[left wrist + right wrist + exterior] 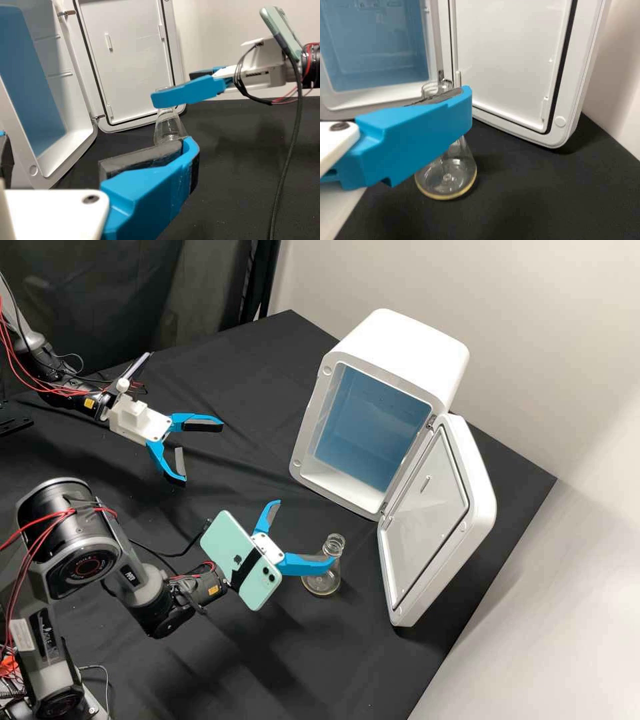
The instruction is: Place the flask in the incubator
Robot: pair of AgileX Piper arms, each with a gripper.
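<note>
The flask (323,568) stands upright on the bench (267,373), just in front of the incubator (407,350), beside its open door (433,507). The right claw (305,532) is spread wide, with one finger at the flask's neck. I cannot tell whether it touches. This looks like the grasping step. Next, the claw needs to straddle the neck, close, then lift the flask into the blue chamber. The left claw (200,452), fingers apart, hangs well away.

Clear flask (322,575), white incubator (400,350) with blue interior, black bench (267,653).
</note>
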